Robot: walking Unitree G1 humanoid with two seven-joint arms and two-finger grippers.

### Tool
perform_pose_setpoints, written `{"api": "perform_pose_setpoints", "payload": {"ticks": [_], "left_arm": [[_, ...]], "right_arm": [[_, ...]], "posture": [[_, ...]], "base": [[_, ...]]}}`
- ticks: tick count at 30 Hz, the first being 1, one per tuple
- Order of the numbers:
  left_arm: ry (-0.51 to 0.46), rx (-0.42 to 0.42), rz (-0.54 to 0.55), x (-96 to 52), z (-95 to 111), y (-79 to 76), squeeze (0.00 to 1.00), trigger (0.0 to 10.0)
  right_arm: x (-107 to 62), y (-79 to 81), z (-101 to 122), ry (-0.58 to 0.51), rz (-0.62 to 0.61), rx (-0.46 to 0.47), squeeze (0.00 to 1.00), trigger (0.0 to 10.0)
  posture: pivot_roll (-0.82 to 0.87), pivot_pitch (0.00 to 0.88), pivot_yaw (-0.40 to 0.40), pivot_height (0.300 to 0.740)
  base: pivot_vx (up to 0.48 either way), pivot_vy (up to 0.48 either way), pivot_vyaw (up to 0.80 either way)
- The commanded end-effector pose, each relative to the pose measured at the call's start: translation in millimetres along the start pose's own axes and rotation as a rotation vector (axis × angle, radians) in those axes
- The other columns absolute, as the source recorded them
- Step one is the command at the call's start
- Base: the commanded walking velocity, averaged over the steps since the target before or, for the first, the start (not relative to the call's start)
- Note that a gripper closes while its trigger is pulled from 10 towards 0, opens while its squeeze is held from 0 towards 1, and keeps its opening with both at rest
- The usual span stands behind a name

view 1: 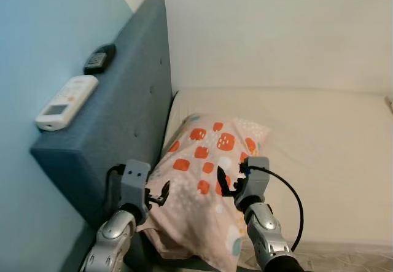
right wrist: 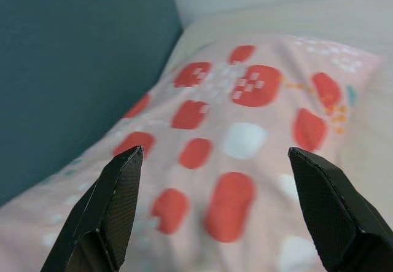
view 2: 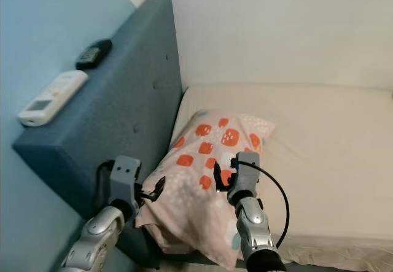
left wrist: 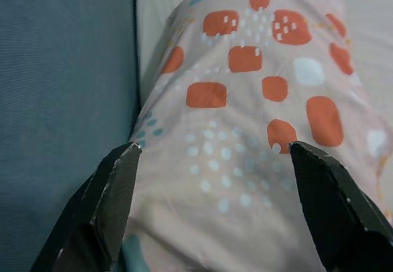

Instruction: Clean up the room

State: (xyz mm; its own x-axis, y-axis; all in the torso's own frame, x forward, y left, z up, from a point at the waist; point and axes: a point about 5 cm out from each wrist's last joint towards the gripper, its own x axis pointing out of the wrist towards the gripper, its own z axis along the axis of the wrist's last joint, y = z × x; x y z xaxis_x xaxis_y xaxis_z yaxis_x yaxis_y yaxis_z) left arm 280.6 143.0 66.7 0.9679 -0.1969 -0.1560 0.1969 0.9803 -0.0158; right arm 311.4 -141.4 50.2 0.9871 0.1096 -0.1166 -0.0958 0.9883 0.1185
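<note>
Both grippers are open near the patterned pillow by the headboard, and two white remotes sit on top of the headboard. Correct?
Not quite: the left eye view shows one white remote and one black remote on the headboard. Left gripper and right gripper are open at the pillow.

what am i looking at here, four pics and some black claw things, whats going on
A humanoid robot is tidying a bedroom. The two wide pictures come from a stereo camera on its head, looking down at a bed. The two close-ups come from cameras on its wrists, looking along each end effector's black fingers. A pink pillow with orange patches lies on the mattress against the blue headboard. The left end effector and right end effector are both open at the pillow's near end, holding nothing. On top of the headboard lie a white remote and a black device.
</note>
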Motion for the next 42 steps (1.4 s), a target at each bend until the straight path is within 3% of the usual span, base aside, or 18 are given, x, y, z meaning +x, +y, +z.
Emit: {"api": "perform_pose_setpoints", "payload": {"ticks": [1,9,18,33,42], "left_arm": [[0.027,0.001,0.013,-1.6,-4.4,3.2,0.00,10.0],[0.042,0.004,0.023,-1.7,-5.3,4.5,0.00,10.0],[0.067,0.007,0.011,0.2,-6.5,4.0,0.00,10.0],[0.041,0.007,0.065,1.3,-1.9,6.1,0.00,10.0],[0.060,-0.003,0.084,-1.0,-4.3,7.6,0.00,10.0]], "right_arm": [[-2.4,-2.0,-3.7,0.011,-0.011,0.012,0.00,10.0],[-2.4,-2.9,-3.7,0.013,-0.012,0.011,0.00,10.0],[-2.5,-3.7,-3.8,0.015,-0.011,0.013,0.00,10.0],[-1.1,-5.1,-2.0,0.014,-0.011,0.020,0.00,10.0],[1.1,-2.0,-0.2,0.019,0.018,-0.029,0.00,10.0]], "posture": [[0.05,0.117,0.007,0.730],[0.05,0.120,0.005,0.730],[0.05,0.125,0.003,0.730],[0.05,0.135,-0.004,0.730],[0.05,0.139,-0.007,0.730]], "base": [[0.000,-0.337,0.00],[0.000,-0.334,0.00],[0.000,0.265,0.00],[0.000,0.000,0.00],[0.000,0.000,0.22]]}}
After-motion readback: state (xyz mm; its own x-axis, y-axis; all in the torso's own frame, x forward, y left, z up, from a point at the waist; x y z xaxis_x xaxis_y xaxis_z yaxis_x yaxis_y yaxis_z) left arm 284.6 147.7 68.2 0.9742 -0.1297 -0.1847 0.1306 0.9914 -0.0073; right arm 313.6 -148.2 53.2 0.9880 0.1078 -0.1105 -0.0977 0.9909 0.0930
